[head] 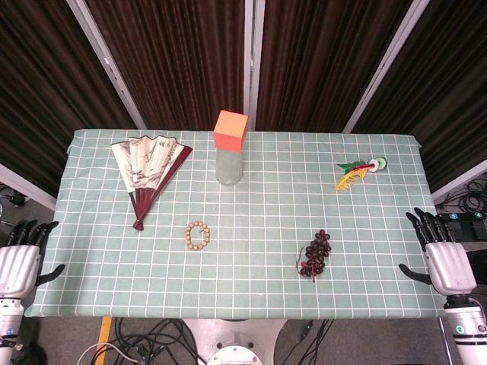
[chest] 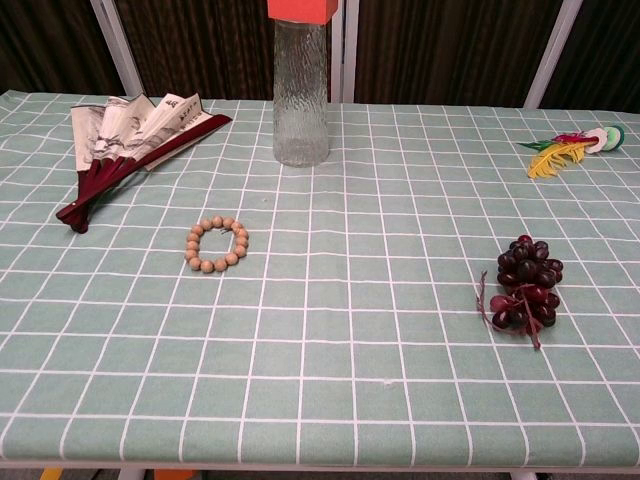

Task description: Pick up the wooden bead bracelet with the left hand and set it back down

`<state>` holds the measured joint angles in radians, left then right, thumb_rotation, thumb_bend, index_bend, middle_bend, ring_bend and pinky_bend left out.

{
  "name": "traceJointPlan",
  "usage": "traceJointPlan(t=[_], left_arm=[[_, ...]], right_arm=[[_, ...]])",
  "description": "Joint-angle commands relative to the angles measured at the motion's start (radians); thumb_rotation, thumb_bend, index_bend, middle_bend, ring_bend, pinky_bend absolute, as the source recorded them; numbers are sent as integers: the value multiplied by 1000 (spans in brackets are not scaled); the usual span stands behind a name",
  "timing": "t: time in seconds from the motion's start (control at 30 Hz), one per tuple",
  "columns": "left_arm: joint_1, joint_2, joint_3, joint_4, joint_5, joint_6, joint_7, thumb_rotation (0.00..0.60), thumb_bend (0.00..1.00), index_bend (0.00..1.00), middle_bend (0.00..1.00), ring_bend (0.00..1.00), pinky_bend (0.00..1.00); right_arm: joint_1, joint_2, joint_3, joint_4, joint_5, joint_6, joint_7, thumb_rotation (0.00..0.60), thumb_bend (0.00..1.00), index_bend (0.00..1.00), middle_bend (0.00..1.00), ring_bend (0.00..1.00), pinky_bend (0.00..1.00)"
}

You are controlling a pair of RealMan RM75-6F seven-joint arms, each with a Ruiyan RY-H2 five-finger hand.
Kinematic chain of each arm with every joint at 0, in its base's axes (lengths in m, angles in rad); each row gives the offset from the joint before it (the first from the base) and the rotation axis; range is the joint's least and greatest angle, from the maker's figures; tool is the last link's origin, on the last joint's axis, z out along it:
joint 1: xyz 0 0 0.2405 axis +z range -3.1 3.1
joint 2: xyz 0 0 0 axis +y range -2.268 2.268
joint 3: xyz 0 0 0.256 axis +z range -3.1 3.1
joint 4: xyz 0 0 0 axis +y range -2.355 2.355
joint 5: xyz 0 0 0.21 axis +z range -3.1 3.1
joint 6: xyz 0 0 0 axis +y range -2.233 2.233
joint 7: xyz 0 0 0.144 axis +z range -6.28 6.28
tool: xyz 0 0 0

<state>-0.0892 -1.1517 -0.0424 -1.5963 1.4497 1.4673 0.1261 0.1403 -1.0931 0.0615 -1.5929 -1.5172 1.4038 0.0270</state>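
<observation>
The wooden bead bracelet (head: pixel 198 235) (chest: pixel 217 244) lies flat on the green checked tablecloth, left of the table's middle, with nothing touching it. My left hand (head: pixel 20 261) hangs off the table's left edge, fingers apart and empty, well to the left of the bracelet. My right hand (head: pixel 444 257) is beside the right edge, also spread and holding nothing. Neither hand shows in the chest view.
A folding paper fan (head: pixel 146 171) (chest: pixel 125 138) lies open at the back left. A glass bottle with an orange cube on top (head: pixel 230 156) (chest: pixel 300 90) stands at centre back. Dark grapes (head: pixel 316 254) (chest: pixel 526 284) sit front right; a yellow tassel charm (head: pixel 358 171) (chest: pixel 567 148) at back right.
</observation>
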Motion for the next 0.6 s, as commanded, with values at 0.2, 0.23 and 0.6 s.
traceJointPlan(t=[0.2,0.23,0.6], left_arm=[[2,0,1,-3,3,3,-4,600,152,174,202,94,121],[2,1,1,-4,4,4,-6,600,151,174,202,94,121],[-126,8,-11,44,172,-66,-113,600,151,229,260,117,124]], right_arm=[[5,-2,0,6,-8,3,10,600,38,0,7,0,0],[5,-1,1,7,-8,5,11,600,38,0,7,0,0],[2,31,19,-5,-12,41,9,600,38,0,5,0,0]])
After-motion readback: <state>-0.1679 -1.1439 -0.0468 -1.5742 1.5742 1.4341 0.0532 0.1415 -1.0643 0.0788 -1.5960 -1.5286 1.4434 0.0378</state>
